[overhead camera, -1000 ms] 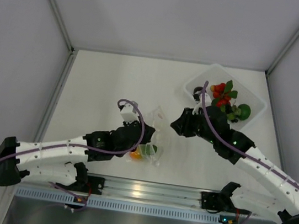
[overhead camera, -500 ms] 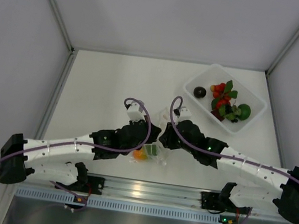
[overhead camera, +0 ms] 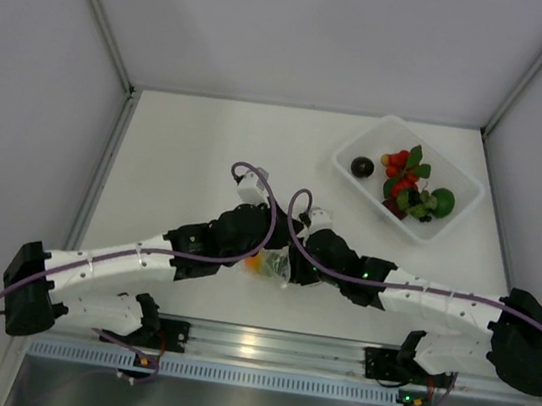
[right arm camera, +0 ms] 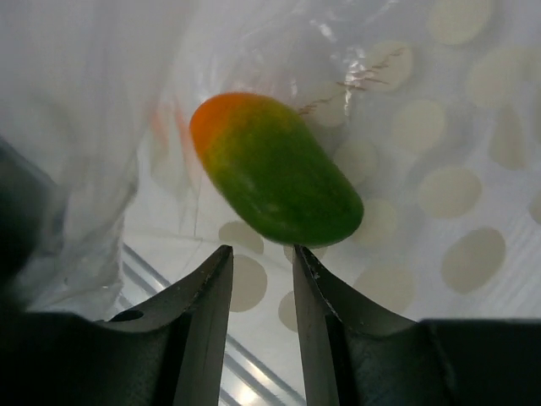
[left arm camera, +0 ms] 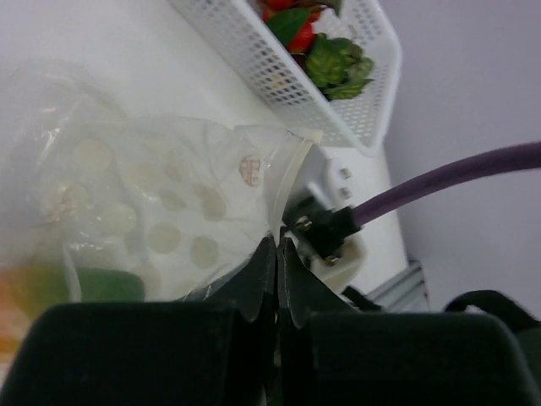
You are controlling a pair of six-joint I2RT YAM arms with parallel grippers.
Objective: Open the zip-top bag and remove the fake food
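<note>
Two claws, mine. Top: both meet at zip-top bag (overhead camera: 278, 265). Left wrist: left claw (left arm camera: 277, 254) pinched shut on bag edge. Right wrist: right claw (right arm camera: 262, 262) narrowly parted, empty; fake food (right arm camera: 275, 169) just ahead. Step, I judge: extraction. Next: advance, close.

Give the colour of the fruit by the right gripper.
Fruit: green, orange-tipped; right wrist view.

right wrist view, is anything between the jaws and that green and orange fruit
No solid thing. The green and orange fruit lies just ahead of the parted right jaws. Clear dotted film of the zip-top bag surrounds it; whether a layer runs between them cannot be told.
</note>
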